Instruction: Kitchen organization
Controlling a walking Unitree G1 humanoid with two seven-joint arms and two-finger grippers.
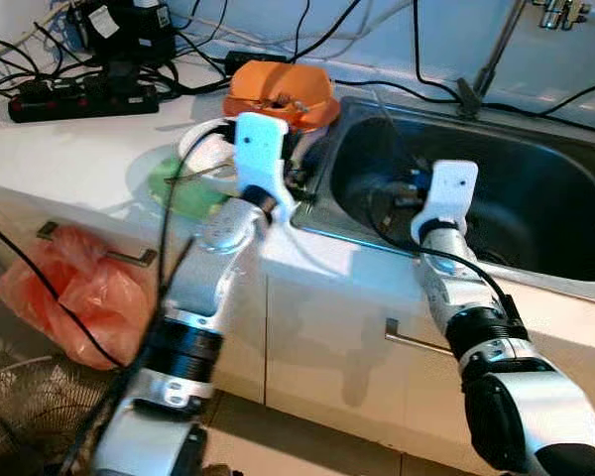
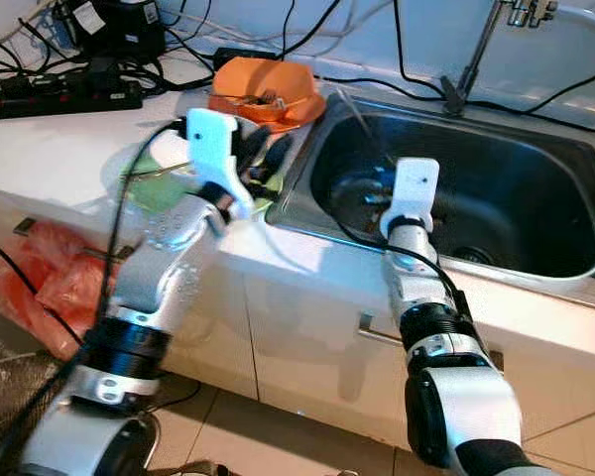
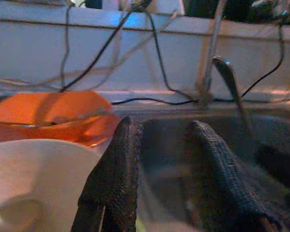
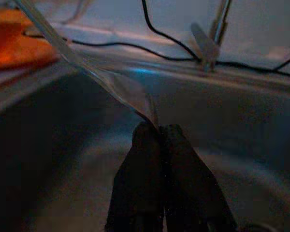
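My right gripper (image 4: 157,128) is down inside the steel sink (image 1: 535,169), shut on a metal spoon that stretches up toward the sink's left rim. My left gripper (image 3: 159,128) hovers open at the counter's edge beside the sink, nothing between its fingers. Just under it and to its left sits a white bowl (image 1: 203,149) on a green plate (image 1: 183,188). An orange bowl (image 1: 278,94) with small items in it stands behind them at the sink's back left corner.
A black power strip (image 1: 79,99) and many cables lie along the back of the counter. The faucet (image 1: 496,59) rises behind the sink. A red plastic bag (image 1: 79,288) hangs on a cabinet handle at left; a wire basket (image 1: 20,416) sits on the floor.
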